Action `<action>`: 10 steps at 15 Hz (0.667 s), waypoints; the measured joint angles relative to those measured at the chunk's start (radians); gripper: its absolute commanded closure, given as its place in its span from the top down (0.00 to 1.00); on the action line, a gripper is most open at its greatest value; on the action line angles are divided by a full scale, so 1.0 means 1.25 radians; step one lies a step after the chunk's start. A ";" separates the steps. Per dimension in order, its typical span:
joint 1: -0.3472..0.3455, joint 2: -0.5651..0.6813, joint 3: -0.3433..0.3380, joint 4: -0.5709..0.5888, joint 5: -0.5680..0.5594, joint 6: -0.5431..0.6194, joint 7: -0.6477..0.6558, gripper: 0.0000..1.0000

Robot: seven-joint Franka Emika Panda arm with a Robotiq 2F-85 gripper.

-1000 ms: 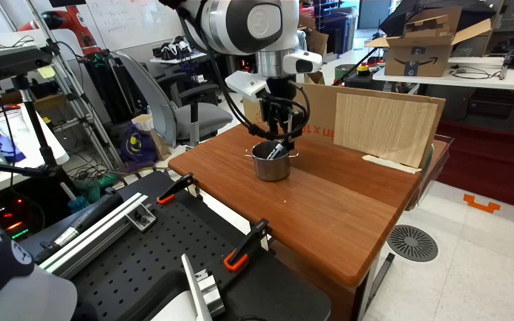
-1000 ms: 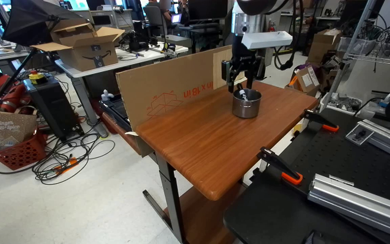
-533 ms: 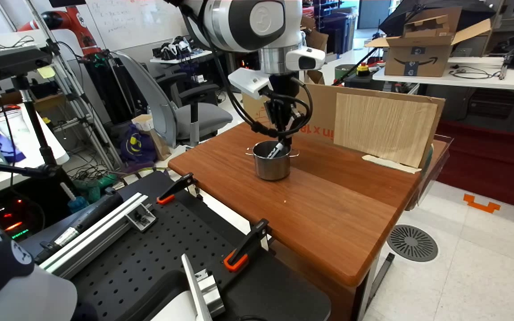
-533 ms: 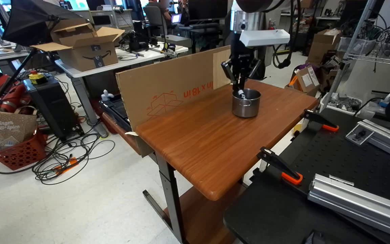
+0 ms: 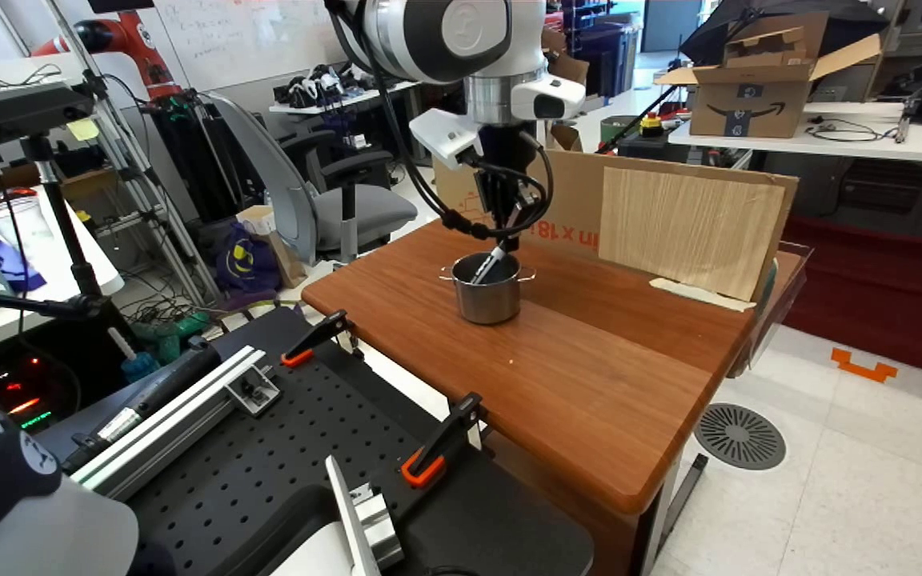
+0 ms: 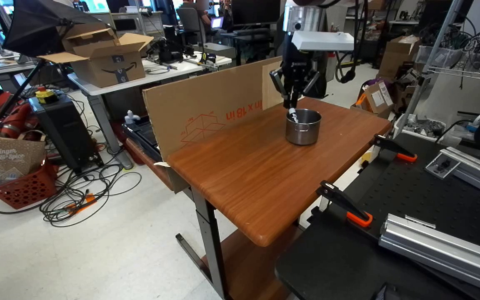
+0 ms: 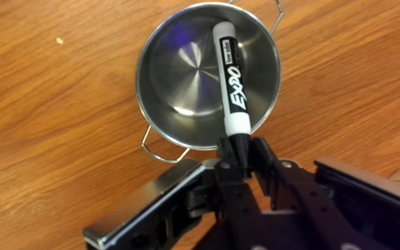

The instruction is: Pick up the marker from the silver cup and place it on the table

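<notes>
“One marker (image 7: 233, 80), and where is it?”

“Slanting in the silver cup (image 5: 487, 306), its lower end inside and its black cap up past the rim. The wrist view shows a pale barrel and a black label reading EXPO.”

“What has the cap?”

“The gripper (image 7: 241, 147). It is clenched on that end, its dark fingers (image 7: 223, 152) pressed to either side.”

“Where is the gripper, then?”

“Just above the rim, on the side toward the cardboard (image 6: 206, 110), which stands upright along a long edge of the table (image 6: 231, 179).”

“Does the marker's lower end touch the metal?”

“I can't tell from these angles.”

“And the cup itself?”

“Upright, near the middle of the table, well in from all four corners in both exterior views. Its two wire handles stick out from opposite sides.”

“What about the edge across from the cardboard?”

“Two clamps (image 5: 446, 436) with orange pads are there, well apart, and the black perforated bench (image 5: 293, 452) lies just beyond.”

“That pale panel?”

“A plywood board (image 5: 689, 232), flat against the cardboard, its foot close to a corner of the table. In an exterior view, a small light speck (image 5: 511, 362) lies on the wood between the cup and the nearest corner.”
</notes>
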 measured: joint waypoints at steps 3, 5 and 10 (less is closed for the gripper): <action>-0.001 -0.039 -0.002 -0.002 0.021 -0.035 0.005 0.05; -0.003 -0.077 -0.006 -0.006 0.023 -0.074 0.014 0.05; -0.020 -0.185 -0.016 -0.031 0.053 -0.159 0.042 0.05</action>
